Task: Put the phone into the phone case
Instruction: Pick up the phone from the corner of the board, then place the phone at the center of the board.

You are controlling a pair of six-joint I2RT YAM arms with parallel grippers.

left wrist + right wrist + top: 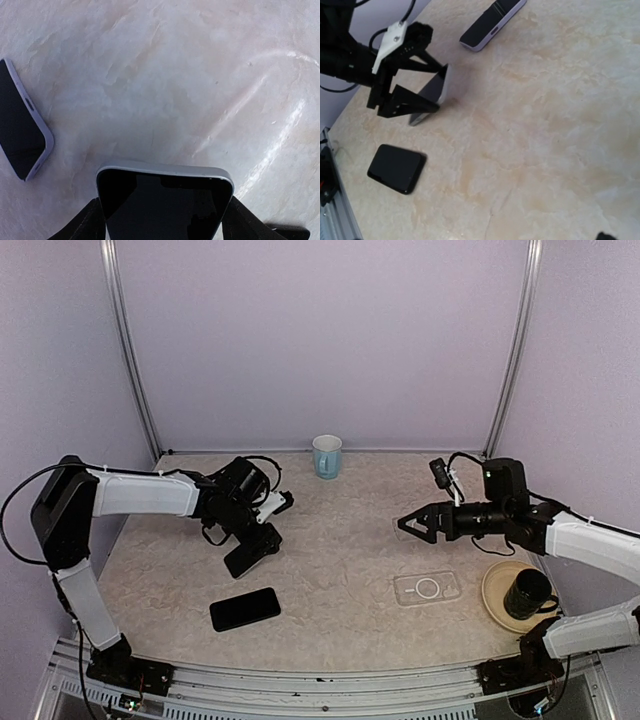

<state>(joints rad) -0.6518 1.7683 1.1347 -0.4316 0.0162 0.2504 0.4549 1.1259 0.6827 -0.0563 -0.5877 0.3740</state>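
Phone (165, 200) edges in left claw (164, 223) — case (427, 588) well apart

Left gripper (264, 543), phone (244, 560) held — case (427, 588) apart

**Twin arms, white shells on black joints**
Behind each claw, the left arm (140, 495) and right arm (590, 540) wear smooth white covers between boxy black motor housings. The left gripper (258, 540) has black triangular fingers below a white bracket (395, 40), and the right gripper (403, 524) has matching fingers. Thin black cables (18, 486) loop off behind both claws, and a small green light (488, 474) glows just behind the right one.
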